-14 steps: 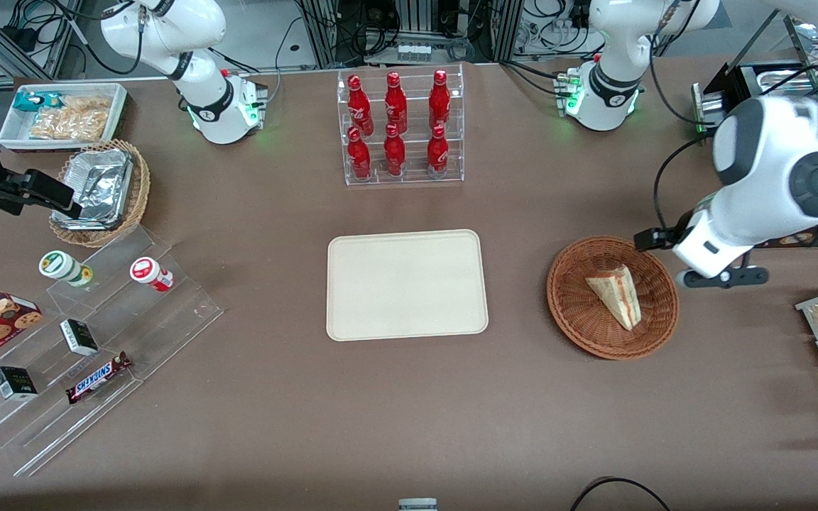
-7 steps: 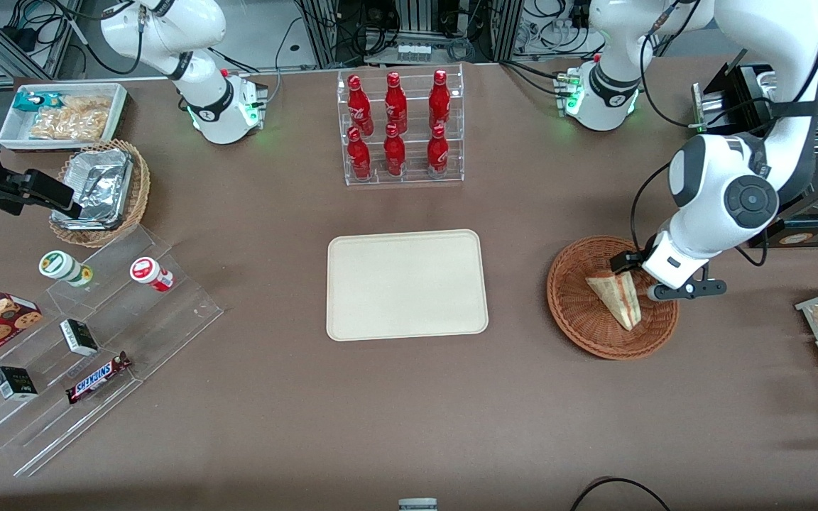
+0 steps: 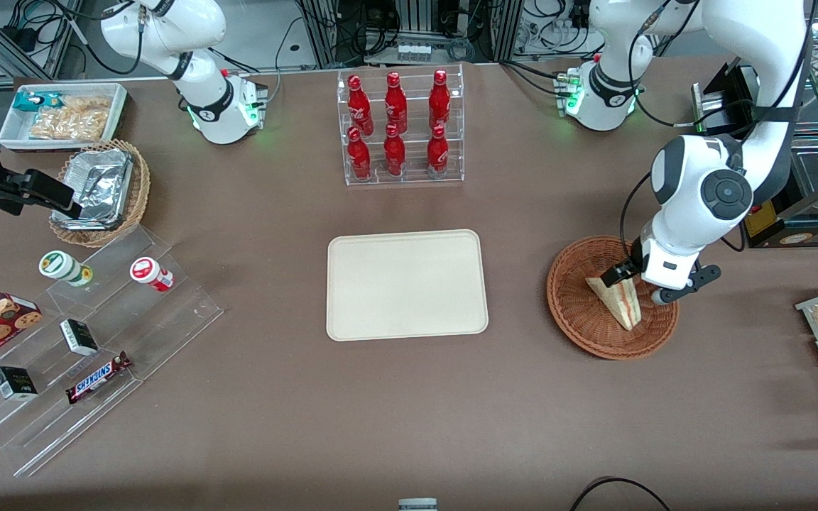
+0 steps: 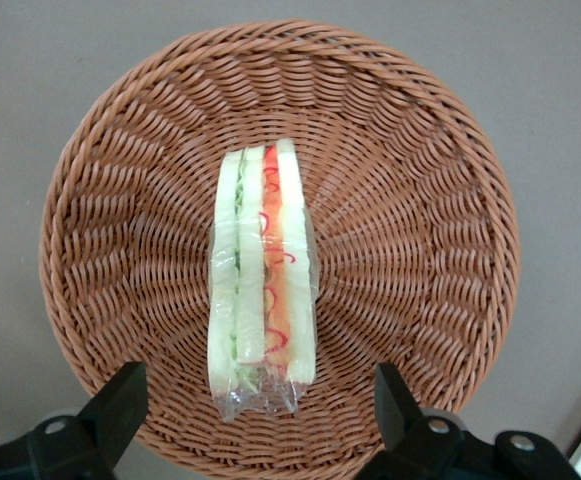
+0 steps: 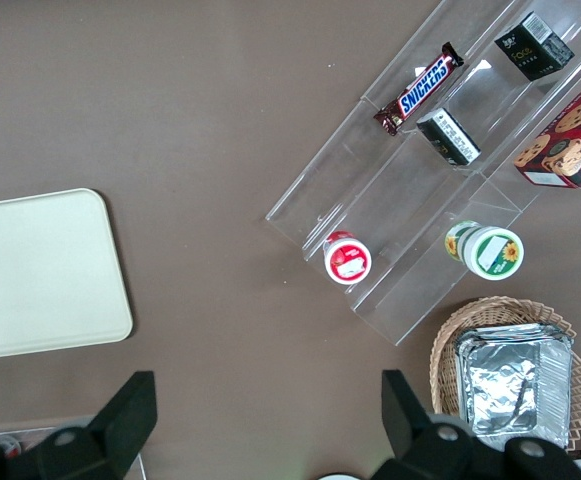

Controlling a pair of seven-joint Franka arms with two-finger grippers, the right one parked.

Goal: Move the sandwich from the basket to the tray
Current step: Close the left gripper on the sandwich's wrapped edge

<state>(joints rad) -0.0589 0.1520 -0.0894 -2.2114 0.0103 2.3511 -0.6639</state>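
Poised with gripper (image 4: 260, 420) directly above the wrapped sandwich (image 4: 262, 285) in the basket (image 4: 420, 180), fingers (image 4: 120, 405) spread wide astride its long axis, ready to straddle its narrow width.

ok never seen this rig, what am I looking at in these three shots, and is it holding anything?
Two robot arms on a table. One shot looks down from the front; the other two come from cameras on each arm's wrist. The working arm's gripper hangs open over the sandwich in the brown basket, its fingers straddling the wedge, holding nothing. The empty cream tray, where the sandwich should go, lies beside the basket toward the parked arm's end. Also there: a rack of red bottles and a clear snack stand.
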